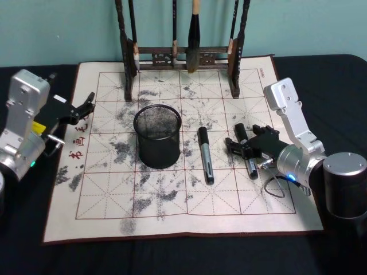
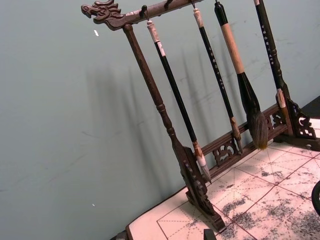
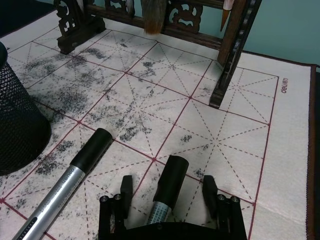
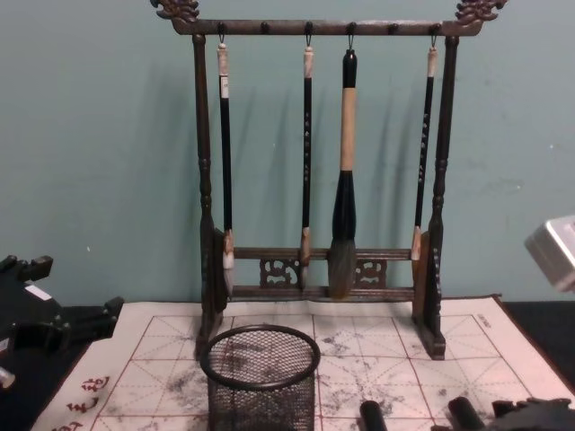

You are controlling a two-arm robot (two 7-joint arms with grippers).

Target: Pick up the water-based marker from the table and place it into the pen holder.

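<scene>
Right gripper [image 3: 167,183] is set low on the white felt mat with red grid lines [image 1: 229,200], jaws spread wide around a black-capped grey marker [image 3: 170,175], not clamped. A second black-and-silver marker [image 1: 205,154] lies between it and the round black wire-mesh pen holder [image 1: 157,153]. Left gripper [image 1: 87,107] is parked at the mat's left edge, jaws parted.
</scene>
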